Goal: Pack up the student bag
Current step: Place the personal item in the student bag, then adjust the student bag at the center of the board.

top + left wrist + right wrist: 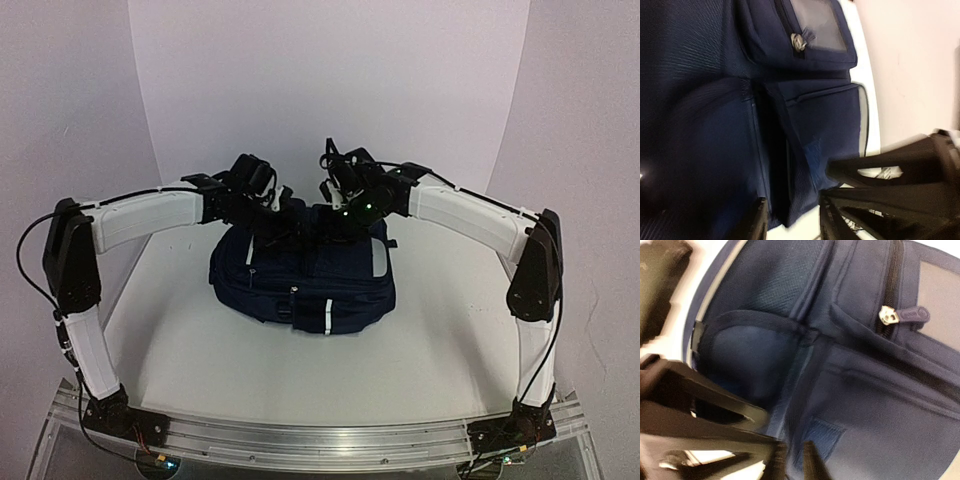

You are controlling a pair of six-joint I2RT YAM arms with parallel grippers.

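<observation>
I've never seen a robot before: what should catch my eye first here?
A dark navy backpack lies in the middle of the white table. The left arm and right arm, white with black joints, bend in from both sides and meet over its far edge. Close up, a silver zipper pull shines against the blue fabric.

**Cam setup: one overhead, two wrist cams**

Top cam sat high up behind the arm bases, looking down and forward over the whole table [200, 350], with the student bag [300, 285] mid-frame and fairly far off. Both wrist cams were jammed right up against the bag's navy fabric, each with its own hand poking in at the bottom edge: left hand [792, 217], right hand [794, 455]. Both also caught the same zipped pocket [840, 55].
</observation>
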